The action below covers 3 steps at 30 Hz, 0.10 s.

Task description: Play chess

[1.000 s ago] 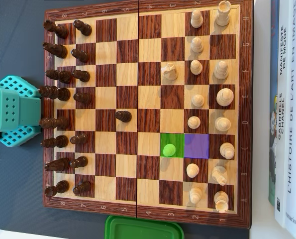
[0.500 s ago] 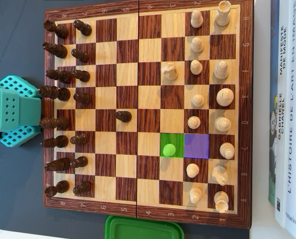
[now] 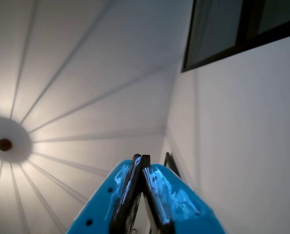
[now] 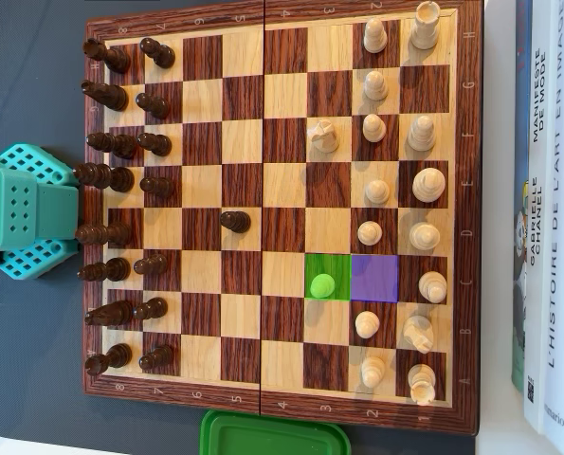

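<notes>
Ceiling fills the wrist view, gripper (image 3: 141, 158) closed and empty, aimed up; overhead, board (image 4: 280, 21) waits, so reaching for a piece likely comes next.

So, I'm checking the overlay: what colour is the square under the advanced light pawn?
Green, clearest in the overhead view.

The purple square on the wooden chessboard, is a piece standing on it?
No. The purple square is bare; the green-tinted pawn stands on the green square beside it.

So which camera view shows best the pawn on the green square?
The overhead view: the pawn sits fully visible on the green square. The wrist view points at the ceiling and shows only the closed gripper, no pawn.
</notes>
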Motion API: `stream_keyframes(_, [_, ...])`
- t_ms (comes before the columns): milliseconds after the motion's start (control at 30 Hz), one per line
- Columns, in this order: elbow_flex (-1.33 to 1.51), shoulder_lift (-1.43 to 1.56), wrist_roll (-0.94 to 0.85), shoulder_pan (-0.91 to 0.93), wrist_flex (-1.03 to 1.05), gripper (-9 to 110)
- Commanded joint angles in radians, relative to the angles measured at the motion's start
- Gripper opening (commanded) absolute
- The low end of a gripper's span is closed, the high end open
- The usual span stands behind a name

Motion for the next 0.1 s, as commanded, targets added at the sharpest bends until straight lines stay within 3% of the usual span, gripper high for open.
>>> stream_keyframes(0, [0.02,-0.008,0.003,0.002,-0.003,0])
stream_keyframes(67, [0.02,-0.008,0.003,0.002,-0.003,0])
